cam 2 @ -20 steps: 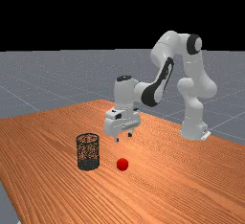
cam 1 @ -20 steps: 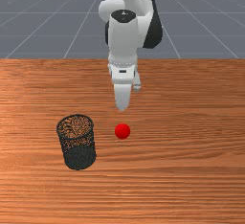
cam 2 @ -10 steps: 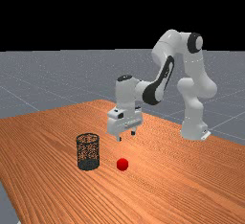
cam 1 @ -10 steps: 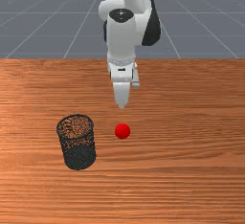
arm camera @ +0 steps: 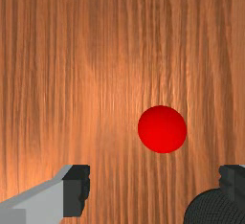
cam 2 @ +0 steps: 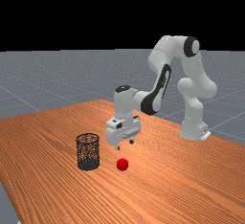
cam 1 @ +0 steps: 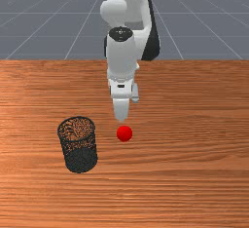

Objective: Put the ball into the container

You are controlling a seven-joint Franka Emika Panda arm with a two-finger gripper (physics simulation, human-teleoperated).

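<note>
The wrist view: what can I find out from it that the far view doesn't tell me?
Only the wrist view: looking down, one dark fingertip of the white and grey gripper overlaps part of the round black mesh container.

Only the far view: from the side, the gripper hangs higher than the shiny red ball, and the container stands upright.

Both: the gripper is open, and the ball is on the orange-brown wooden table, outside the container.

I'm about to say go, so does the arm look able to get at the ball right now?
Likely yes: the hand hangs open, higher than the ball, with nothing between them; the bin stands off to the far view's left and seems to leave room.
</note>
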